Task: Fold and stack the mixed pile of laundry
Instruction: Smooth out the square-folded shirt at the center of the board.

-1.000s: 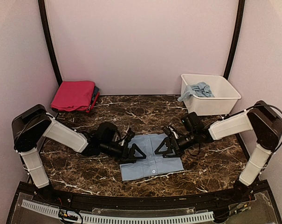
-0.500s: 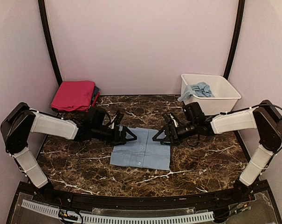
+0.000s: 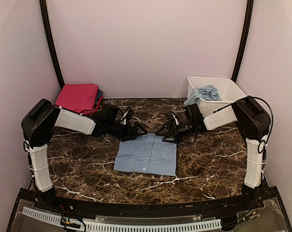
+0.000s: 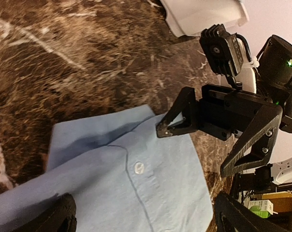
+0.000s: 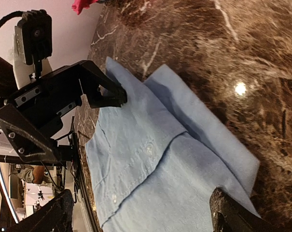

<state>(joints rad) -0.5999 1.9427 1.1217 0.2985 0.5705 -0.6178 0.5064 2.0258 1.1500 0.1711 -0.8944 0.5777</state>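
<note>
A: Status?
B: Blue shirt (image 3: 146, 154) lies folded flat on the table (image 3: 208, 164), nearest me. My left gripper (image 3: 138, 131) & right gripper (image 3: 163, 133) sit at its far edge, both spread wide, holding nothing.
A: What's left?
B: Pink stack (image 3: 77, 98) w/ dark piece (image 3: 99, 98), back-left, looks done. Blue clothes (image 3: 206, 92) in tub (image 3: 232, 104), back-right, not yet folded, I reckon.

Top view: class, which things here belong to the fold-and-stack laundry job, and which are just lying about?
Belong to the job:
- pale blue shirt, laid flat at centre
- pink folded pile, back left
- blue garments inside the tub

Just lying about:
- white tub, back right
- marble table
</note>
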